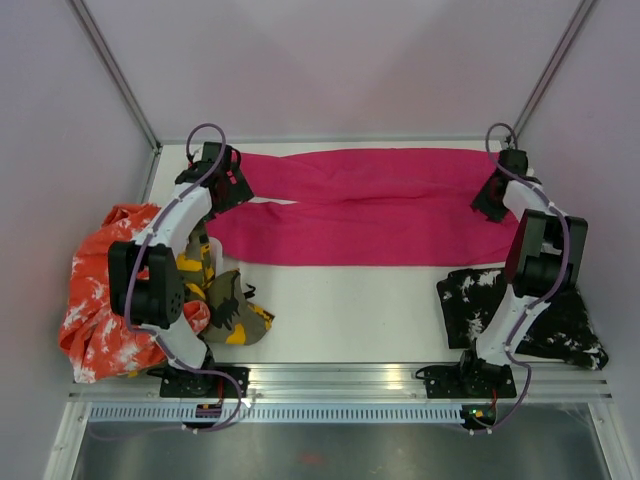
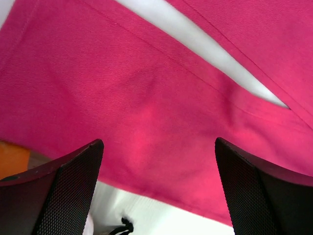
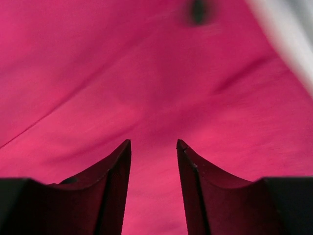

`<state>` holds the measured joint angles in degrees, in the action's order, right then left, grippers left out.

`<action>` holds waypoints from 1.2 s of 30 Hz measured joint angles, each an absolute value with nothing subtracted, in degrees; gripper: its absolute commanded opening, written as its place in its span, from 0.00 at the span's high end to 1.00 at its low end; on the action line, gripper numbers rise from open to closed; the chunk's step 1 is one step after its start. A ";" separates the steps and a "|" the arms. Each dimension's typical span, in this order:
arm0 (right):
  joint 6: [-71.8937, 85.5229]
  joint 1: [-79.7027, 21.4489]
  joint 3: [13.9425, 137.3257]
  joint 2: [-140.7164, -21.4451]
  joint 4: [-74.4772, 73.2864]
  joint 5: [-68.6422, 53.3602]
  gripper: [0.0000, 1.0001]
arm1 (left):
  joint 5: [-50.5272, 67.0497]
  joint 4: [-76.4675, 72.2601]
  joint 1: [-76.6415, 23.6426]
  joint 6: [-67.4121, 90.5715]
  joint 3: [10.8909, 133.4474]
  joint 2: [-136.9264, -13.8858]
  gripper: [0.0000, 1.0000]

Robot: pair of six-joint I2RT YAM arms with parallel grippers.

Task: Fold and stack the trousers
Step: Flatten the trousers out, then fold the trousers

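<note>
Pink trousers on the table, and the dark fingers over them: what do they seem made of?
The pink trousers look like woven cotton twill, matte: fine diagonal ribs and stitched seams show. The fingers of the left end effector look like black plastic with a dimpled, mesh-like face, possibly rubbery.

The left arm (image 1: 150, 282) hides part of the olive-yellow camouflage cloth trousers (image 1: 236, 308). In the right wrist view, a dark spot (image 3: 198, 11) at the top is blurred beyond telling.

Bright, even light; trousers (image 3: 146, 73) blurry up close.
</note>
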<state>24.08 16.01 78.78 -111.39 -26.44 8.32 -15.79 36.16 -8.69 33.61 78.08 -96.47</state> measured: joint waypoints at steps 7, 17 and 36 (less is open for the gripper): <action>24.93 10.90 79.26 -102.15 -26.26 1.19 0.45 | -17.34 40.34 -8.03 39.29 87.11 -104.60 0.04; 29.93 12.47 70.61 -95.37 -23.07 -0.19 0.45 | -20.69 44.49 3.31 48.47 88.88 -108.01 0.14; 33.71 15.46 65.47 -93.65 -23.05 0.34 0.44 | -16.56 35.24 3.53 56.80 69.65 -103.44 0.10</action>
